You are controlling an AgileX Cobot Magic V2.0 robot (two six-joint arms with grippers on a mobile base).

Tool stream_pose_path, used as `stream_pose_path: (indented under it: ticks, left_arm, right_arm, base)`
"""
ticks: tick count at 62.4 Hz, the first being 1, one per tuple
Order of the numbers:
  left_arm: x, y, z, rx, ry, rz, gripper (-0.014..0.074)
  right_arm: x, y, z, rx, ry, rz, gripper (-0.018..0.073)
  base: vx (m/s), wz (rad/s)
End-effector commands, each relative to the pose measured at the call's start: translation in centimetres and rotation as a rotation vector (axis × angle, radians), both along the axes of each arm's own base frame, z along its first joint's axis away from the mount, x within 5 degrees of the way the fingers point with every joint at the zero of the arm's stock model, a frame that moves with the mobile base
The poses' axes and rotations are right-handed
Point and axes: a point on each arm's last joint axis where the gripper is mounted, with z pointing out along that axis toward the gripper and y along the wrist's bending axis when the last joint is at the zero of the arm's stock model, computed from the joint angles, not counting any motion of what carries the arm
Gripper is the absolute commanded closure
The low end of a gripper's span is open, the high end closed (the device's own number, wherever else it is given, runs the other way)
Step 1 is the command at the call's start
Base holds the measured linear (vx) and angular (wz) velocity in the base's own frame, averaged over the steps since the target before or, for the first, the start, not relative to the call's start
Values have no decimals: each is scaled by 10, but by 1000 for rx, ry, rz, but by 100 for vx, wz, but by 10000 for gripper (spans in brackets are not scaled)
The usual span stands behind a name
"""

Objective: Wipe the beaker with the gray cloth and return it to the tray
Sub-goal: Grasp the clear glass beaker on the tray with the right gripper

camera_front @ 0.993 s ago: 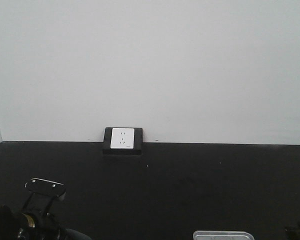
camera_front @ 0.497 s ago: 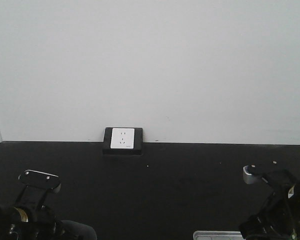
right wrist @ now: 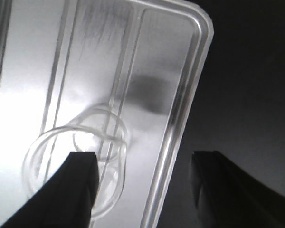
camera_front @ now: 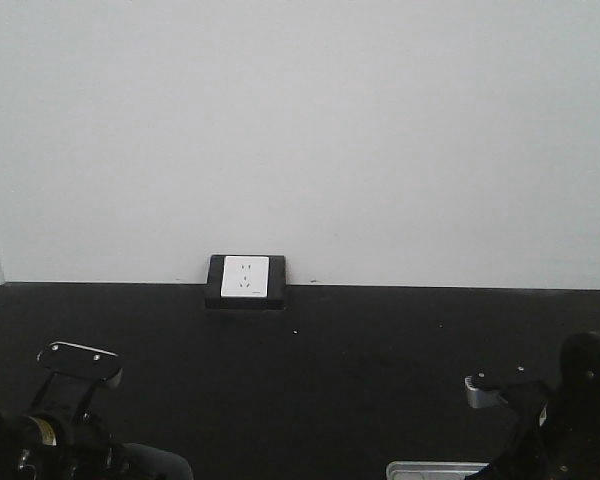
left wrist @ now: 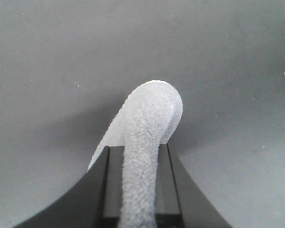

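Note:
In the left wrist view my left gripper (left wrist: 138, 149) is shut on the gray cloth (left wrist: 149, 118), which stands up between the jaws in a folded hump above the dark table top. The right wrist view looks down on the silver tray (right wrist: 190, 95), where the clear glass beaker (right wrist: 97, 128) rests in the lower left of the view. My right gripper (right wrist: 145, 159) is open above it. One of its fingers (right wrist: 80, 180) covers part of the beaker and the other hangs over the dark table beside the tray. Nothing is held between them.
The front view shows the black table top against a white wall, with a white socket plate (camera_front: 245, 278) at the back. The left arm (camera_front: 70, 400) sits low at the left and the right arm (camera_front: 550, 420) low at the right. A sliver of the tray (camera_front: 435, 468) shows at the bottom edge.
The right arm came into the front view from the right, then sank lower and shifted left. The left arm rose slightly and moved left, then held still.

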Motion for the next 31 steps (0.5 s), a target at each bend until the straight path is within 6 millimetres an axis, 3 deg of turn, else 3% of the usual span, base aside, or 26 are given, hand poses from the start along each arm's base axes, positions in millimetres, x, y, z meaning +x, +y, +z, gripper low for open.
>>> stream_pose_path:
  ticks: [1, 31]
  left_arm:
    - [3, -2, 23, -35, -112, 6, 602]
    - [3, -2, 24, -36, -116, 5, 602]
  right_arm:
    - [7, 1, 16, 10, -83, 0, 127]
    - [7, 5, 12, 65, -57, -34, 534]
  base:
    - [0, 0]
    - [0, 0]
